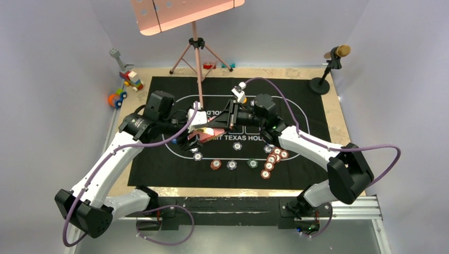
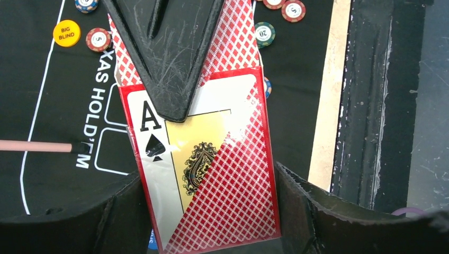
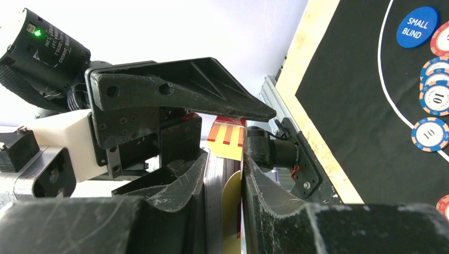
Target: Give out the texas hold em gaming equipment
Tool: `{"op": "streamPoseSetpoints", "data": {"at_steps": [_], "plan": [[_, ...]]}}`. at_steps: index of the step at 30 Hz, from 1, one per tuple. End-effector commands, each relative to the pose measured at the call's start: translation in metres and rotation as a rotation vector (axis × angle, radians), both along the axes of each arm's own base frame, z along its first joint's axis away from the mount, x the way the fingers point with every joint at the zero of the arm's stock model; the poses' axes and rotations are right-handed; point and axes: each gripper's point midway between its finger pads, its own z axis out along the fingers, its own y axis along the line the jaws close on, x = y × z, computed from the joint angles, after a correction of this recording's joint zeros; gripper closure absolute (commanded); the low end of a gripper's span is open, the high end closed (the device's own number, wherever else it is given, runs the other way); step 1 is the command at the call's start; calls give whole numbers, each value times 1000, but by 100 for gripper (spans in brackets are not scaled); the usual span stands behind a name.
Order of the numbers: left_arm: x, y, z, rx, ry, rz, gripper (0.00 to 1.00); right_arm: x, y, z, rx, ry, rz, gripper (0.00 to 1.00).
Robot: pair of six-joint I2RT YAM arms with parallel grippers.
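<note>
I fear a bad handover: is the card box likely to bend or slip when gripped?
The card box looks glossy, with glare on its face, so it may slip. Thin-walled, it could dent when squeezed. Likely light: the right gripper carries it by pinch alone.

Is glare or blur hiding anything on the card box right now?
Left wrist: a white glare patch washes part of the card box face beside the ace; the rest is sharp. Right wrist: near fingers soft, backdrop blown out white, chip numbers readable. Top external: even light, but the box is small and partly covered.
</note>
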Motion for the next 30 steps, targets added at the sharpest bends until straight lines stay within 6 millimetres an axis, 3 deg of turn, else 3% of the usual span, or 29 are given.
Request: {"op": "streamPoseSetpoints", "data": {"at_steps": [1, 5, 9, 12, 14, 22, 30], "plan": [[5, -7, 19, -31, -30, -8, 25, 9, 1, 40, 105, -78, -39, 81], [3, -7, 19, -34, -28, -15, 34, 11, 1, 39, 96, -66, -50, 81], [5, -5, 19, -27, -46, 3, 52, 10, 2, 36, 79, -66, -49, 75], [9, -3, 20, -23, -56, 26, 85, 7, 3, 31, 34, -72, -52, 64], [9, -1, 21, -16, -61, 30, 96, 7, -1, 21, -24, -78, -67, 59], [-2, -3, 15, -26, -25, -3, 99, -4, -15, 10, -65, -74, -91, 57], [8, -6, 19, -44, -30, 31, 98, -21, -4, 29, -9, -117, -15, 58]]}}
